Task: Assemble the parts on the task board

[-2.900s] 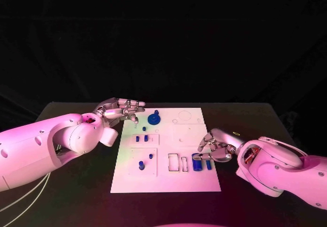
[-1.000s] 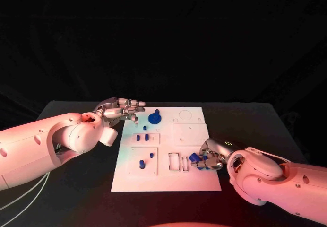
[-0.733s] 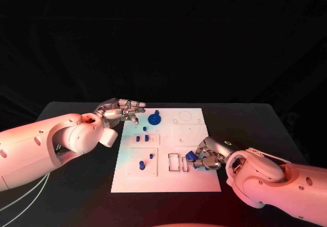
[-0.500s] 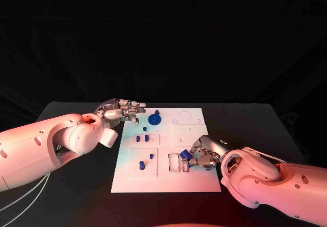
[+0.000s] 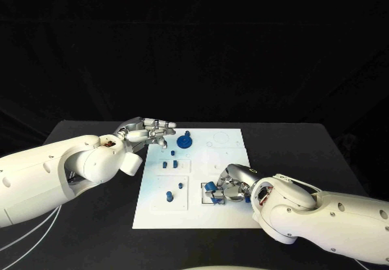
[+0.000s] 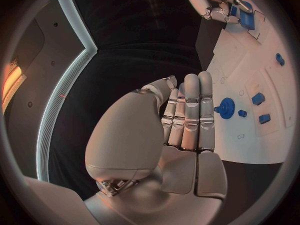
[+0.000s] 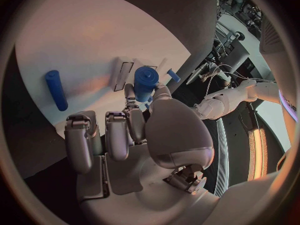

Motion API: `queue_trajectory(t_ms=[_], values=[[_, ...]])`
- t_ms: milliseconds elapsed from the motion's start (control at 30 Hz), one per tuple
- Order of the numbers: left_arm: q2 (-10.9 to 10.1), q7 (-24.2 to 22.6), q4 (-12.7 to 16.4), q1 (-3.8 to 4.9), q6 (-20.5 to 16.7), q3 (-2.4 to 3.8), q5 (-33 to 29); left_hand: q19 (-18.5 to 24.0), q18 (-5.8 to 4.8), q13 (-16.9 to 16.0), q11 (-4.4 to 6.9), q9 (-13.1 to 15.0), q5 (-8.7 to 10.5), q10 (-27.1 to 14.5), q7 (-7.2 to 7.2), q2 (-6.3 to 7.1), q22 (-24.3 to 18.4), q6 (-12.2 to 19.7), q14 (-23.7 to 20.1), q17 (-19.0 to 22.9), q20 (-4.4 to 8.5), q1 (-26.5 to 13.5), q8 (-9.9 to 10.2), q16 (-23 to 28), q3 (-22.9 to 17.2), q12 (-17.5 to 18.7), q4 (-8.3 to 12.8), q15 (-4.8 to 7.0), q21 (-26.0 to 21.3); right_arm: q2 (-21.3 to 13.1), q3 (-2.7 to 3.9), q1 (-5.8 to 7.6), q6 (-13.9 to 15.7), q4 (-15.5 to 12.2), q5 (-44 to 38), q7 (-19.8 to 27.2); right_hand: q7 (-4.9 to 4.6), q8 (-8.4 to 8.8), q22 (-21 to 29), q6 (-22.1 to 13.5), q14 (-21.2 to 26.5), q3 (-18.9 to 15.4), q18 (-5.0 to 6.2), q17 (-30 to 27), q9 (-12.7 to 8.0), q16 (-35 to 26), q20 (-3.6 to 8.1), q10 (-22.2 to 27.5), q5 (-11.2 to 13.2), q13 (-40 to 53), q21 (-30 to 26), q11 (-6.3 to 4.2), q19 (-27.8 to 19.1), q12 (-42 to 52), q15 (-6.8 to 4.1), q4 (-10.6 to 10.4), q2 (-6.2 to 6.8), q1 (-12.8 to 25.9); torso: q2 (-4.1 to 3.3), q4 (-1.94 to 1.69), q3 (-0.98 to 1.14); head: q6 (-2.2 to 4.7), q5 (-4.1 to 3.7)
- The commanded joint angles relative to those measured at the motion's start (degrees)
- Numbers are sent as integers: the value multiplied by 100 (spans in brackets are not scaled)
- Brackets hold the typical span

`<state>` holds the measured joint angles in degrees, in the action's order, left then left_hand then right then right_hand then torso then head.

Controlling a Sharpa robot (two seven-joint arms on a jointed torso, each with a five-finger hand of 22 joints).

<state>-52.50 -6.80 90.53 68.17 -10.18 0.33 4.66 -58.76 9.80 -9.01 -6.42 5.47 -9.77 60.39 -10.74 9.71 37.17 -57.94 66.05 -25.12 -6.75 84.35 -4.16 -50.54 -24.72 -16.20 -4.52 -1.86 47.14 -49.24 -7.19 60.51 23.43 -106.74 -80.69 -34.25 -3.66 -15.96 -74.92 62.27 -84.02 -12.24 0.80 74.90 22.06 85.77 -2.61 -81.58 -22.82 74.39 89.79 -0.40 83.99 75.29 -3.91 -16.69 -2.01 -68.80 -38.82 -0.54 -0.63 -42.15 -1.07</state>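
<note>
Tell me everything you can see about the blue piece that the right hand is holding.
The blue cylindrical peg is a short, round, solid-coloured piece, smooth and plastic-looking, with a flat end. The silver right hand pinches it between its fingertips above the white task board, near the narrow rectangular slots. Its far end is hidden by fingers, so whether it touches the board cannot be told.

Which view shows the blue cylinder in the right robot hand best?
Right wrist view: the blue cylinder stands clear, pinched by the right robot hand. The head view shows only its blue end; left wrist view shows it tiny near the rim.
</note>
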Motion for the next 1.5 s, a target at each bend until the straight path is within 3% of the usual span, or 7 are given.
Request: queue_trajectory(t_ms=[33,367,633,767,1033,1267,1500], values=[[6,-20,23,2,105,4,-26,36,78,-6,-8,-4,-10,-42,21,-49,-7,-5,-36,8,4,-27,-22,35,41,-31,-5,9,-32,53,-1,-13,-311,55,109,42,9,-5,-1508,12,-425,-63,-80,669,17,-3,40,17,94,3,21,-24,601,-29,-29,-3,19,107,-4,4,6,0,21],[-4,-14,21,2,110,4,-26,36,78,-6,-8,-4,-10,-42,21,-49,-7,-5,-36,8,4,-27,-22,35,41,-31,-5,9,-32,165,-1,-21,-272,151,-52,-38,20,-39,-1508,-6,-421,-373,-80,648,183,-20,51,40,1034,-78,21,-33,601,-171,-38,-7,40,558,4,11,6,-5,19],[-16,-7,22,2,108,3,-26,36,78,-6,-8,-4,-10,-42,21,-49,-7,-5,-36,8,4,-27,-22,35,41,-31,-5,9,-32,161,-1,-22,-171,146,-204,-85,3,-40,-1499,-76,-408,53,-74,589,335,-61,40,107,1819,-189,-8,-20,588,-352,-25,-32,647,1251,2,12,5,-6,19],[-21,-4,22,2,110,3,-26,36,78,-6,-8,-4,-10,-42,21,-49,-7,-5,-36,8,4,-27,-22,35,41,-31,-5,9,-32,124,-1,-23,-140,82,-271,-74,2,-38,-1497,-84,-406,118,-72,580,352,-68,39,109,1842,-190,-14,-18,586,-361,-25,-32,701,1329,3,11,5,-13,12],[-50,6,23,2,110,3,-26,36,78,-6,-8,-4,-10,-42,21,-49,-7,-5,-36,8,4,-27,-22,35,41,-31,-5,9,-32,-111,0,-38,-99,-201,-426,-57,25,-74,-1506,-37,-413,312,-79,604,432,-57,45,16,1426,-29,15,-34,599,-216,-36,-14,561,1284,4,16,7,-25,9],[-54,9,20,2,111,2,-26,36,78,-6,-8,-4,-10,-42,21,-49,-7,-5,-36,8,4,-27,-22,35,41,-31,-5,9,-32,-228,0,-43,-150,-291,-483,-58,72,-152,-1508,25,-423,460,-80,650,537,-35,75,-24,1019,60,21,-75,601,-160,-71,75,263,577,11,20,8,-18,4],[-38,10,15,2,123,0,-26,36,78,-6,-8,-4,-10,-42,21,-49,-7,-5,-36,8,4,-27,-22,35,41,-31,-5,9,-32,-163,0,-53,-190,-223,-467,-54,96,-198,-1508,45,-430,461,-80,680,594,-20,93,-67,857,134,21,-97,601,-100,-89,100,157,265,4,0,8,-6,-7]])
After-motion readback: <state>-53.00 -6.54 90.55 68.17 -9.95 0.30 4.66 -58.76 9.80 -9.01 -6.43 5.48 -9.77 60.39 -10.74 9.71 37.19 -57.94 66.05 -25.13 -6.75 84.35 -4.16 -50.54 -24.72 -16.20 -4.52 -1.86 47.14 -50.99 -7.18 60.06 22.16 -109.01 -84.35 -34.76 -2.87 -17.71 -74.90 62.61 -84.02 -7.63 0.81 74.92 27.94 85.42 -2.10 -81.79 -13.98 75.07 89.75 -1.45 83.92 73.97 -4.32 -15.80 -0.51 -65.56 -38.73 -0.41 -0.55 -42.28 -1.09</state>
